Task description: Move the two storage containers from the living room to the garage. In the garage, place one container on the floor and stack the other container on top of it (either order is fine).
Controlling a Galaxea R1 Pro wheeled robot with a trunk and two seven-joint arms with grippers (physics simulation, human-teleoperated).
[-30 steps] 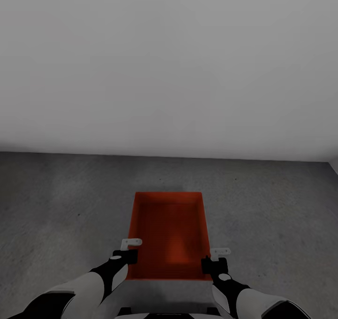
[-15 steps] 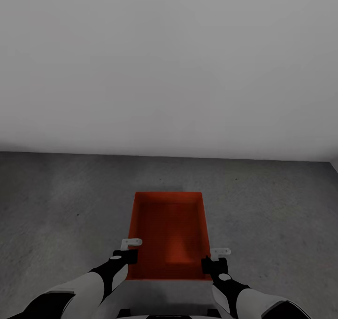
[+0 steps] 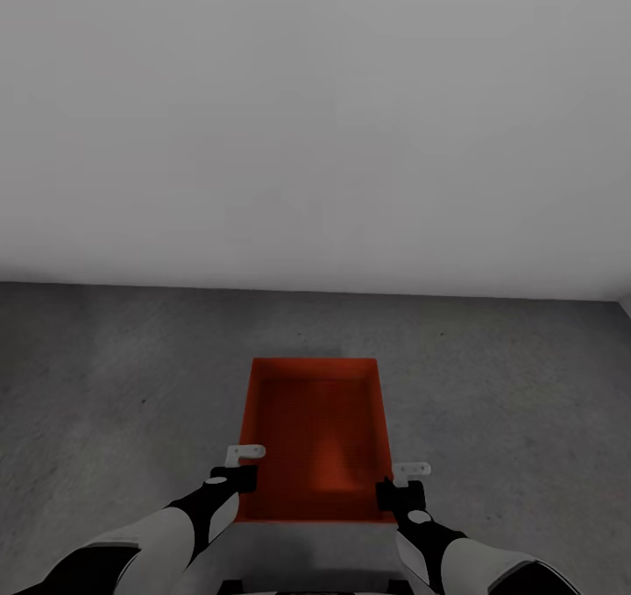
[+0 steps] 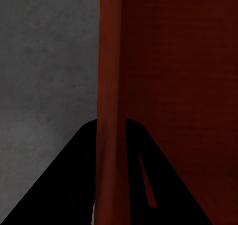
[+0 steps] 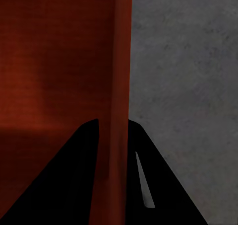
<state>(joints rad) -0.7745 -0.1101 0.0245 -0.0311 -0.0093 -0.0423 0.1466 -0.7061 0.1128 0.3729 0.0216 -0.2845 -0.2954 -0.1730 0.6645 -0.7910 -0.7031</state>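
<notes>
Each hand grips a long side wall of the bin (image 3: 315, 437) near its close end: the left hand (image 3: 235, 475) pinches the left wall, the right hand (image 3: 400, 490) the right, probably to keep it level. The bin is orange-red, open-topped, thin-walled and empty, over the grey floor (image 3: 114, 376) near a white wall (image 3: 315, 122).

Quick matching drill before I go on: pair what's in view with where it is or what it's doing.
Things:
1. storage container
2. left gripper
3. right gripper
4. floor

States:
A. dark grey, runs to the white wall
B. clamped on the container's left wall
C. orange-red, open-topped, between both arms
D. clamped on the container's right wall

Pairs: 1-C, 2-B, 3-D, 4-A
</notes>
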